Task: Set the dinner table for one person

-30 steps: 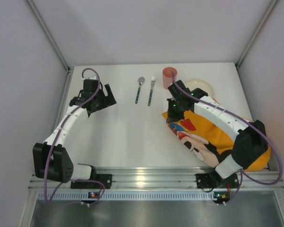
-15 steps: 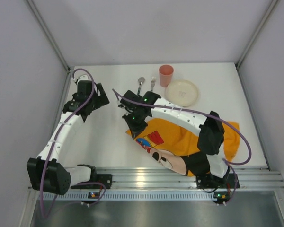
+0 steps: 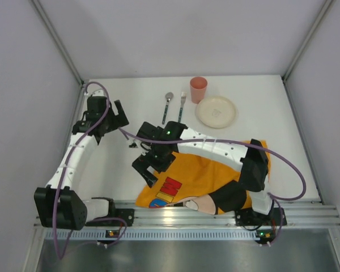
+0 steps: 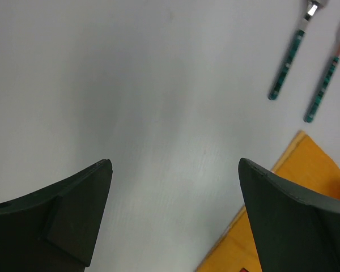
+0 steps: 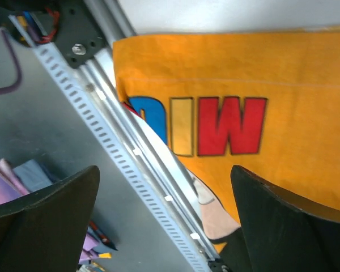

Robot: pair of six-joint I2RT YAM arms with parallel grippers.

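The dinner table (image 3: 141,90) is a plain white top. An orange cartoon placemat (image 3: 198,173) lies a little rumpled at its near edge, its front hem over the aluminium rail (image 5: 136,153). My right gripper (image 3: 149,168) hovers open above the mat's left end with nothing between its fingers; in the right wrist view the gripper (image 5: 164,170) looks down on the placemat (image 5: 260,85) and its red letters. My left gripper (image 3: 120,116) stands open and empty over bare table at the far left. The left wrist view shows this gripper (image 4: 174,164) above white table (image 4: 158,85), the placemat's corner (image 4: 317,204) at lower right.
A spoon (image 3: 168,106) and a fork (image 3: 182,107) with green handles lie side by side at the back centre, seen also as spoon (image 4: 286,65) and fork (image 4: 323,85). A pink cup (image 3: 199,89) and a cream plate (image 3: 216,111) stand back right. Grey walls enclose three sides.
My right arm swept the placemat from the right side leftward and toward the near edge, uncovering the plate, then opened and let it go. The left gripper drew slightly left.
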